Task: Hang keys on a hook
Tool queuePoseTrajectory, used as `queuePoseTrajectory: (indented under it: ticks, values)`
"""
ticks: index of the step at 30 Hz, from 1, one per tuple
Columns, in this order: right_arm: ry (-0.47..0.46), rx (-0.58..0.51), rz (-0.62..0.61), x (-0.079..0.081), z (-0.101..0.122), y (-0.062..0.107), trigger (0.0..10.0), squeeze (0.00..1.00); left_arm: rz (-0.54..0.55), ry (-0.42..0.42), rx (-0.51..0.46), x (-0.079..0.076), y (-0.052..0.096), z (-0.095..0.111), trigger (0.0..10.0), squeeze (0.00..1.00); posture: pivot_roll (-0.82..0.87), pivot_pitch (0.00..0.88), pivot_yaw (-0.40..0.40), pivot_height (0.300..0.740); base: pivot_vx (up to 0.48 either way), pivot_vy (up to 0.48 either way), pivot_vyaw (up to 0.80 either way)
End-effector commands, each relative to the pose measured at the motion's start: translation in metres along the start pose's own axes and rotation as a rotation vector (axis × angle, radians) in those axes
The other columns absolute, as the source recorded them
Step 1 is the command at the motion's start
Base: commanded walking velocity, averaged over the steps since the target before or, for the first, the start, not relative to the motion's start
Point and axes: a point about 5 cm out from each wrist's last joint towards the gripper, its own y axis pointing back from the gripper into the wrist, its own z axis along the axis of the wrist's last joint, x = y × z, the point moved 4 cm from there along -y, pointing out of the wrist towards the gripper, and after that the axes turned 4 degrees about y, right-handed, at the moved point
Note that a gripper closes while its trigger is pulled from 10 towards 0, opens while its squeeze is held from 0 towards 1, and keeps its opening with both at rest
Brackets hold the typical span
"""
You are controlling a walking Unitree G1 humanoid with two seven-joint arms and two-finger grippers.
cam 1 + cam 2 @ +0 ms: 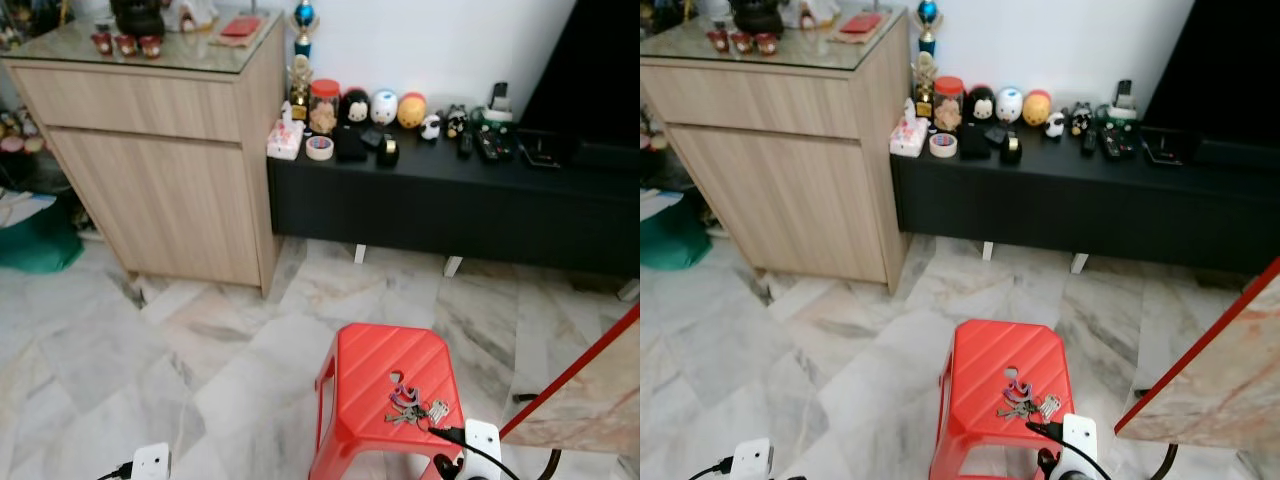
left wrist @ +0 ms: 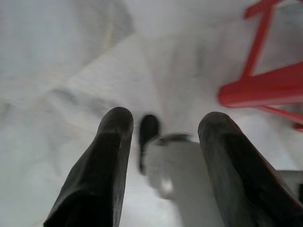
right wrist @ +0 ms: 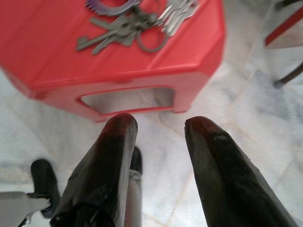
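Both arms hang low near the robot's body, w/ only the white wrist units showing at the near edge of the head views. Left gripper points down at the marble floor, fingers apart, nothing between them; a red stool leg sits off to one side in its wrist view. Right gripper also points down, fingers apart, empty, hovering just near of the red stool, above seat level, not touching it.

Keys lie flat on the stool's seat, toward its near-right corner, beside the round hole in the seat. Bunch is spread out: a purple tag or fob at the far end, dark long keys fanning to the left, a lighter cluster to the right, all joined at a ring. Long axis of the dark keys runs roughly left-right across the seat. Bunch sits close to the near edge of the seat.

Open floor to the left and far side of the stool. On the right, a red-edged slab leans in close to the stool. Far left stands a wood cabinet; far right a low black counter crowded w/ small figurines and bits. Can't make out a hook anywhere.
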Motion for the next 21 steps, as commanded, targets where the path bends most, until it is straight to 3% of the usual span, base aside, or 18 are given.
queuePoseTrajectory:
  ticks: [1,12,21]
  values:
    - [-0.003,-0.001,-0.004,-0.0007,-0.0006,0.0002,10.0,0.00,-0.001,-0.001,0.000,-0.0033,0.0008,-0.0043,10.0,0.00,0.09,0.028,-0.067,0.740,0.000,0.000,0.00]
    - [-0.010,-0.014,-0.001,0.0004,0.0046,-0.0005,10.0,0.00,-0.004,-0.020,0.004,-0.0054,0.0008,-0.0058,10.0,0.00,0.08,0.020,-0.062,0.740,0.000,0.000,0.00]
    - [-0.015,-0.013,-0.002,0.0016,0.0038,-0.0005,10.0,0.00,0.028,-0.022,-0.006,0.0022,0.0023,-0.0068,10.0,0.00,0.09,0.018,-0.062,0.740,0.000,0.000,0.00]
